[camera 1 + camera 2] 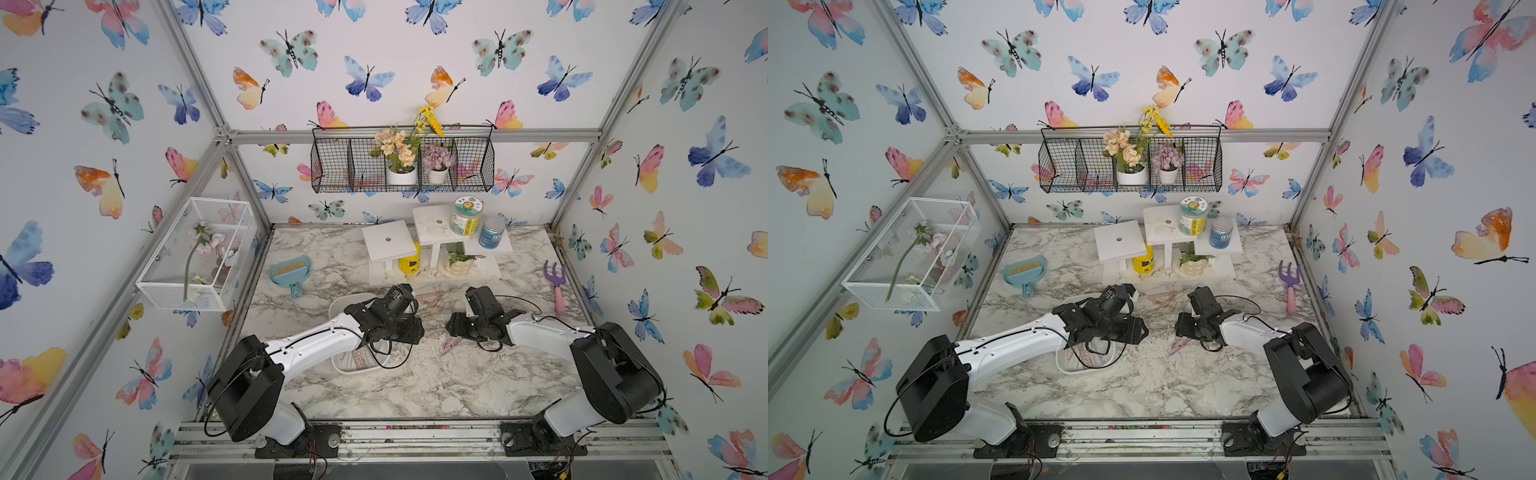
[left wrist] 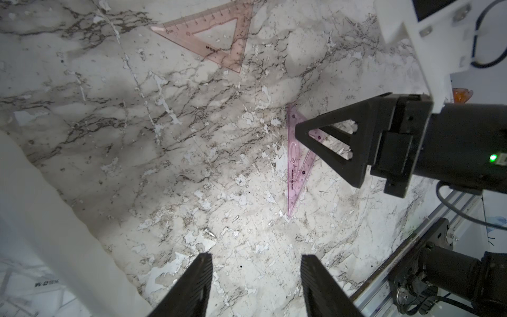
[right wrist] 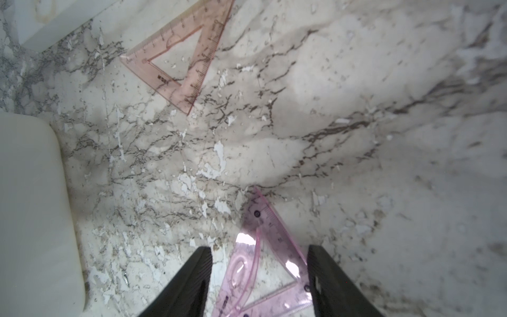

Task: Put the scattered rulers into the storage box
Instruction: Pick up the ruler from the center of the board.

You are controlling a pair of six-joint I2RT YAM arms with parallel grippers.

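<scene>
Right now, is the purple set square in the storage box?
Out: the purple set square lies flat on the marble table, apart from the storage box.

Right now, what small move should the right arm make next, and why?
Probably close the right gripper: its open fingers straddle the purple set square, which lies flat on the table outside the storage box.

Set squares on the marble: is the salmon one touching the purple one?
Apart. The left wrist view shows bare marble between the salmon set square and the purple set square.
</scene>
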